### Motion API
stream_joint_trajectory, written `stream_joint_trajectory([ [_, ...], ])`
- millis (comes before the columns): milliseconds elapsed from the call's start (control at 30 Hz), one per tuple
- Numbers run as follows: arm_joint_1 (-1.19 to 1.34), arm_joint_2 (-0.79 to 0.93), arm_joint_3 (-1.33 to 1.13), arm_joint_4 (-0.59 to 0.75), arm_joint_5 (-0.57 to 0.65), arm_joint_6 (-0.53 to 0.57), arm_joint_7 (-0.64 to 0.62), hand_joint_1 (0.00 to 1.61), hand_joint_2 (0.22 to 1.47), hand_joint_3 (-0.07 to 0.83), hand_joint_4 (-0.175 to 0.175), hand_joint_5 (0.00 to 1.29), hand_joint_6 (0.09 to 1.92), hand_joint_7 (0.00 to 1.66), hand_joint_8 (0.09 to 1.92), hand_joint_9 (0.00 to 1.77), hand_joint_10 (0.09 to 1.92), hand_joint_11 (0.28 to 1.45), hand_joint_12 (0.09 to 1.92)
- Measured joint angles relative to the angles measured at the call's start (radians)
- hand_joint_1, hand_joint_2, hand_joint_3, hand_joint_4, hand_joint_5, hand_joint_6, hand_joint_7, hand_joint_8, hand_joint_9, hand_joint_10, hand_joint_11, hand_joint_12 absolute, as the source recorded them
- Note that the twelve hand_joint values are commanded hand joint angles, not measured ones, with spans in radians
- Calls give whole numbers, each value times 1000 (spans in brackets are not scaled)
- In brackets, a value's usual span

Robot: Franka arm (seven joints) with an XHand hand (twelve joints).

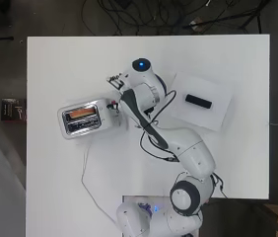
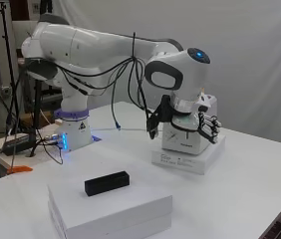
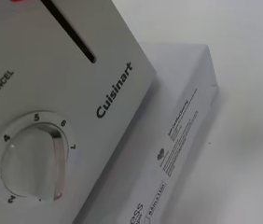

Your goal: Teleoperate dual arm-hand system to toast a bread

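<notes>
A silver toaster (image 1: 82,120) lies on a flat white box (image 2: 188,159) left of the table's middle, with a brown bread slice (image 1: 80,112) showing in its slot. The hand (image 2: 206,125) hangs just in front of the toaster's control end (image 2: 183,139), its black fingers (image 1: 115,80) spread open and holding nothing. In the wrist view the control face fills the picture: a numbered dial (image 3: 29,163), the dark lever slot (image 3: 70,31), and the box (image 3: 183,130) under it. The lever itself is hidden.
A small black block (image 1: 198,101) lies on a stack of white boxes (image 1: 218,116) at the right; it shows in the side view as the black block (image 2: 106,182). The toaster's cord (image 1: 86,173) trails toward the arm's base.
</notes>
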Motion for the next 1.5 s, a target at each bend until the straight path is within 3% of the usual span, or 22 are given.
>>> stream_joint_trajectory([
  [100, 31, 2, -40, 52, 8, -40, -5, 96, 849, -1, -147, 281, 87, 381, 87, 540, 87, 487, 87],
  [233, 22, -12, -61, 106, 40, -45, 8, 103, 907, 19, -131, 279, 87, 377, 87, 514, 87, 463, 87],
  [400, 12, -24, -71, 48, 38, -34, 26, 129, 937, 7, -118, 372, 87, 389, 87, 515, 87, 460, 87],
  [533, 33, -37, -85, 51, 25, -15, 31, 137, 963, 11, -136, 297, 87, 370, 87, 489, 87, 441, 87],
  [667, 52, -50, -113, 44, 23, -12, 37, 239, 1074, 9, -148, 281, 87, 383, 87, 518, 87, 447, 87],
  [900, 133, -110, -246, 144, 65, -42, 33, 236, 947, -20, -146, 214, 87, 353, 87, 460, 87, 409, 87],
  [967, 150, -122, -268, 168, 74, -59, 22, 165, 941, -12, -135, 206, 87, 332, 87, 430, 87, 389, 87],
  [1067, 164, -126, -287, 183, 70, -72, 32, 31, 1033, 16, -126, 198, 87, 304, 87, 382, 87, 373, 87],
  [1200, 45, -115, -178, 67, 24, 7, 100, 1, 1048, -3, -116, 204, 87, 273, 87, 336, 87, 373, 87],
  [1400, -245, -47, 192, -136, -31, 59, 245, 0, 1043, -4, -107, 212, 87, 271, 87, 331, 87, 378, 87],
  [1500, -375, -18, 331, -214, -51, 76, 309, 0, 1050, -1, -83, 292, 87, 254, 87, 316, 87, 374, 87],
])
